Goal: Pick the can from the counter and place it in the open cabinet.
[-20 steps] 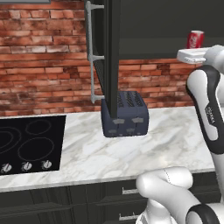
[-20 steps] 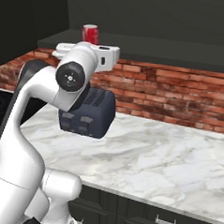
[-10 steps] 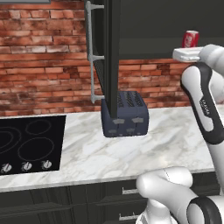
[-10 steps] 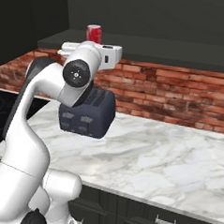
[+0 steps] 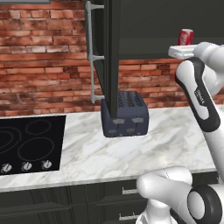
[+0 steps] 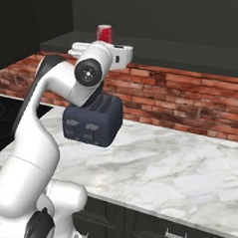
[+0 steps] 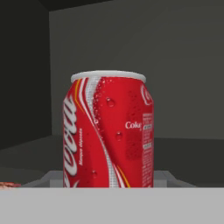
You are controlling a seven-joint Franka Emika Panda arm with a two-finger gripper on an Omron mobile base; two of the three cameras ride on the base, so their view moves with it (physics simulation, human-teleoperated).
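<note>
The red can [image 5: 185,37] with its silver top stands upright just above my white hand, at the height of the cabinet's dark shelf [image 6: 170,47]. My gripper [image 5: 183,45] is shut on the can's lower part, and the fingertips are hidden. The same can [image 6: 104,34] sits over the hand and in front of the dark cabinet opening. Up close, the can [image 7: 108,131] has the cabinet's dark inner walls [image 7: 183,87] behind it. The cabinet door [image 5: 109,57] hangs open with its grey bar handle [image 5: 91,52]. The marble counter [image 5: 175,140] lies far below.
A dark blue toaster [image 5: 124,114] stands on the counter under the open door, with the toaster [image 6: 91,122] right behind my forearm. A black cooktop [image 5: 26,144] lies at the left. A brick wall [image 6: 192,95] backs the counter [image 6: 178,169].
My hand has carried the can a little further in toward the cabinet opening, leftward in the left base view and rightward in the right base view. Toaster and door are unmoved.
</note>
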